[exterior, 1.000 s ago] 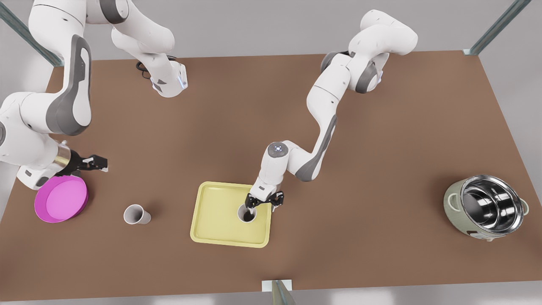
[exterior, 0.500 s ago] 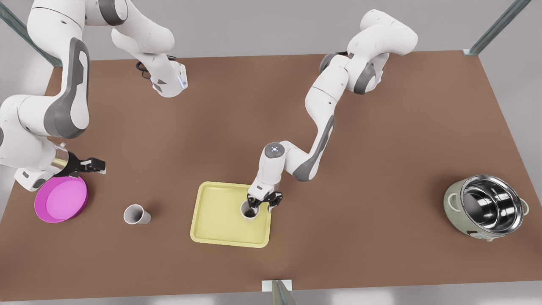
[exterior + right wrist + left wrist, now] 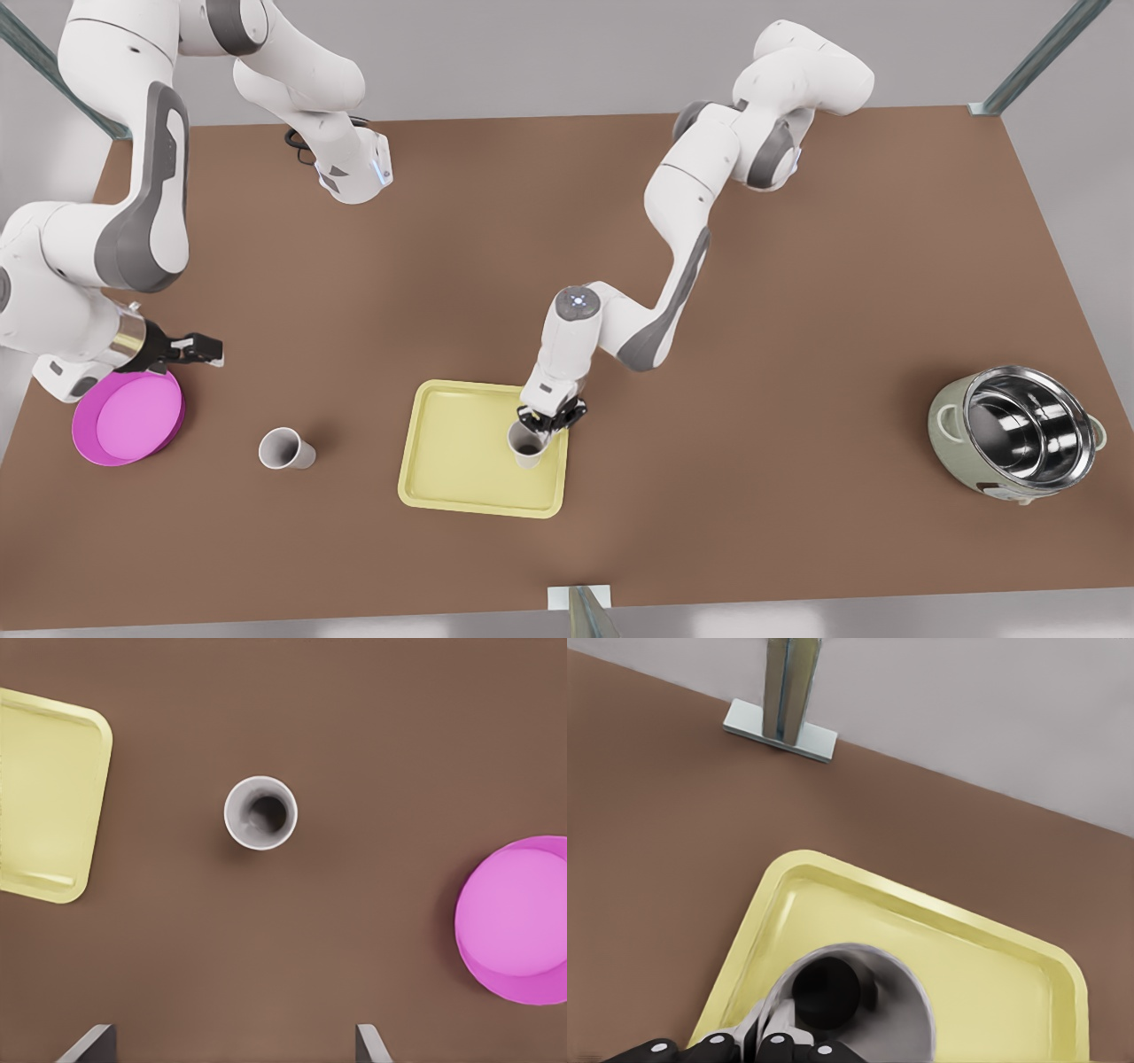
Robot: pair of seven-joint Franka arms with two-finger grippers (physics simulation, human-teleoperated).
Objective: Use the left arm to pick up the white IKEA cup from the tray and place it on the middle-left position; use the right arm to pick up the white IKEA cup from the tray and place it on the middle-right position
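Observation:
One white cup [image 3: 527,443] stands at the pale yellow tray's [image 3: 461,443] corner toward the front view's right, a little tilted. My left gripper [image 3: 551,416] is shut on its rim; in the left wrist view the left gripper [image 3: 764,1032] pinches the cup [image 3: 868,1010] wall above the tray [image 3: 992,974]. A second white cup [image 3: 285,448] stands upright on the brown table between tray and pink dish. My right gripper [image 3: 199,347] hovers open above the table near the dish, apart from that cup [image 3: 260,812], and the right gripper [image 3: 232,1045] holds nothing.
A round pink dish [image 3: 128,416] lies at the front view's left, also seen as the pink dish [image 3: 518,921] in the right wrist view. A pale green cooker with a steel bowl [image 3: 1019,434] sits at the far right. A metal post [image 3: 787,691] stands at the table's near edge.
The left gripper closed onto the cup's rim, and the cup shifted slightly and tilted. The right arm barely moved.

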